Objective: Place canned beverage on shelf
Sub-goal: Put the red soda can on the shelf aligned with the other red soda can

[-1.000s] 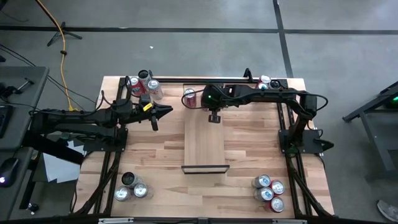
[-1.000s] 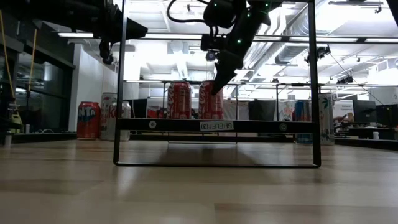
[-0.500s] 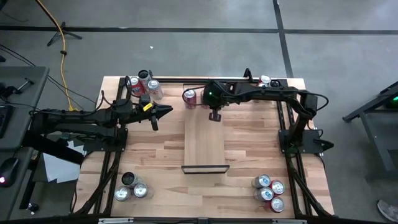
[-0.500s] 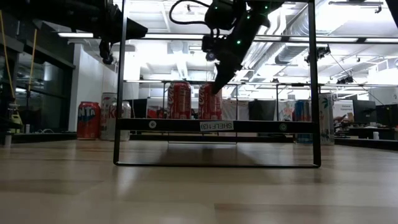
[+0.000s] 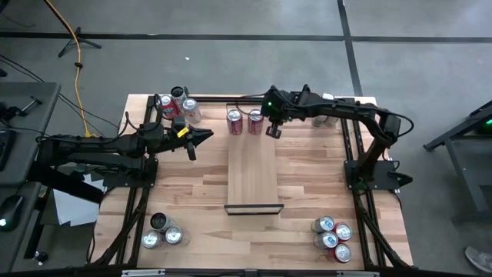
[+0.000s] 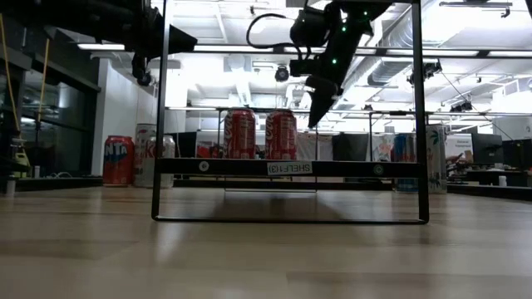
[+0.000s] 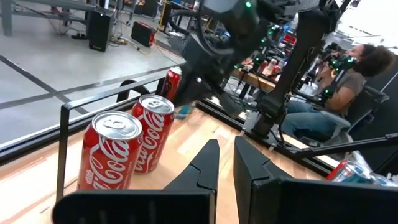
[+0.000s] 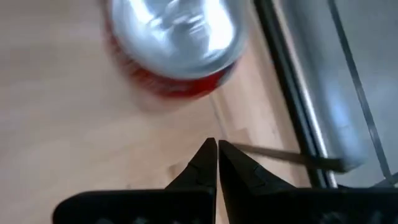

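Red cans (image 5: 244, 121) upright on shelf (image 5: 253, 175), labels reading Coca-Cola.

Your right gripper (image 5: 273, 132) has moved off the shelf's (image 5: 253, 173) far end, rising and sliding toward the right, so it now hangs just beside the board's right edge. The second red can (image 5: 255, 121) it covered a second ago is now in plain sight, standing upright beside the first can (image 5: 234, 120), free of the closed jaws.

Two red cans (image 5: 244, 121) stand upright on the shelf (image 5: 252, 169).
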Robot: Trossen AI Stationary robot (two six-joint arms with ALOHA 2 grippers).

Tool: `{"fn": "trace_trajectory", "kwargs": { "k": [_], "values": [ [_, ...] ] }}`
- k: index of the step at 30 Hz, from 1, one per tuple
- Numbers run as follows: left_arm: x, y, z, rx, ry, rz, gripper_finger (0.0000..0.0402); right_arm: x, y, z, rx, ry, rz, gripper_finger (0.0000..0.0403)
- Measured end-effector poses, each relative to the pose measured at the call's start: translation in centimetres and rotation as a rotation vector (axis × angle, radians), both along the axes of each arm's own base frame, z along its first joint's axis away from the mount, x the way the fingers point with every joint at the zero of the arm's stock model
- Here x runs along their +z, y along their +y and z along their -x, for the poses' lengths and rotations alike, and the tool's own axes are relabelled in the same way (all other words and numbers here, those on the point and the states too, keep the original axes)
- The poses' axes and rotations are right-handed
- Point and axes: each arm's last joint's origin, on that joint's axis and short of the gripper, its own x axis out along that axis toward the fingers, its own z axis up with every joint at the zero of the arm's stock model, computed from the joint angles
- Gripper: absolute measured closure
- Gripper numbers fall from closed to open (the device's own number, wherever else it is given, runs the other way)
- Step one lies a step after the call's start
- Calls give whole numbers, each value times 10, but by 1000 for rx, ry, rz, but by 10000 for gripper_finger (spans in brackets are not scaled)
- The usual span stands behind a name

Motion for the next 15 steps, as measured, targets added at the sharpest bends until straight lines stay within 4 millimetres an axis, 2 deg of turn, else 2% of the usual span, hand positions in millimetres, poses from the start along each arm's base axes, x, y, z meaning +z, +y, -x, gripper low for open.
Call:
{"fn": "trace_trajectory", "kwargs": {
  "k": [3,15],
  "values": [
    [0,0,0,2,-4,13,401,2,-6,-1,-13,-39,-4,403],
    [0,0,0,2,-3,13,401,-2,-7,-11,17,-101,-9,403]
  ]
}}
